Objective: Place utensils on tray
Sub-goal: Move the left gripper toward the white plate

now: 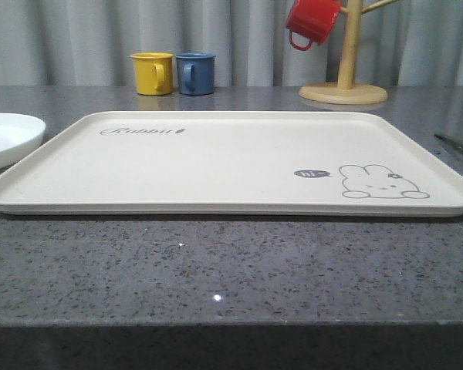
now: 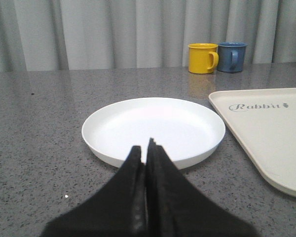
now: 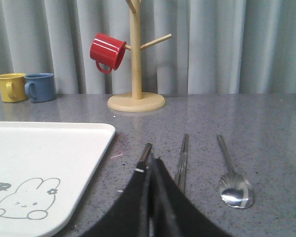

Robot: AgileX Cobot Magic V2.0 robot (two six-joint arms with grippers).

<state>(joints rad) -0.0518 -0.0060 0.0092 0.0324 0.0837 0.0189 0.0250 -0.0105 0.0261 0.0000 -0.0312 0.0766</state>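
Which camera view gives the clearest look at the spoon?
The right wrist view: the spoon lies in full on the grey table, bowl nearest the camera, beside the chopsticks and apart from the tray. In the front view, only thin dark slivers show at the far right edge, too small to identify.

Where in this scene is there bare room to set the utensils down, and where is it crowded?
The tray is bare between its "Rabbit" script and the bunny drawing. The white plate is bare too. The countertop in front of the tray is open. It is crowded beside the tray, where the chopsticks and spoon lie by the right end effector.
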